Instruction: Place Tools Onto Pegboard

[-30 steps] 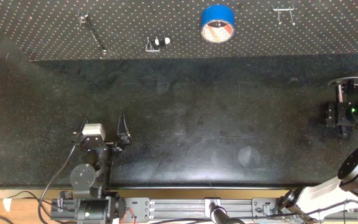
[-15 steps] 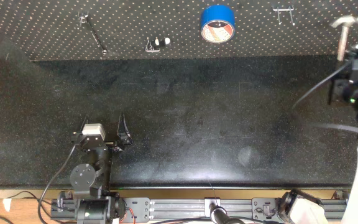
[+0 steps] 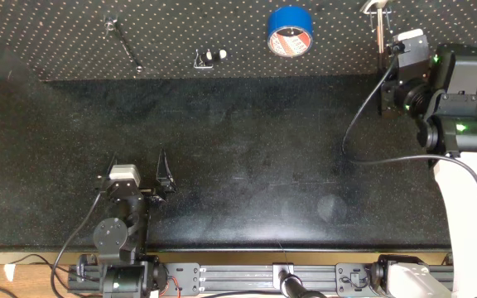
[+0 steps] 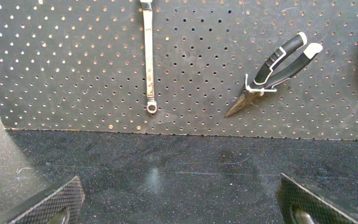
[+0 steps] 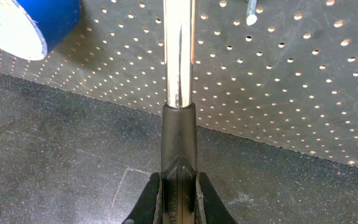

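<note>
My right gripper (image 3: 383, 60) (image 5: 179, 194) is shut on the black grip of a hammer (image 3: 379, 33) (image 5: 179, 74). The hammer's chrome shaft points up the pegboard (image 3: 56, 33), and its head sits at the top edge by a metal hook (image 5: 252, 12). A wrench (image 3: 124, 43) (image 4: 148, 56), pliers (image 3: 209, 58) (image 4: 272, 71) and a blue tape roll (image 3: 290, 31) (image 5: 23, 25) hang on the board. My left gripper (image 3: 139, 170) (image 4: 182, 208) rests open well above the mat, facing the board.
A black mat (image 3: 255, 157) covers the table between the arms and the pegboard. The right arm's cable (image 3: 363, 108) loops over the mat's right part.
The right arm has carried the hammer from the table's right edge up and leftward to the pegboard, near the right-hand hook. The left arm has not moved.
</note>
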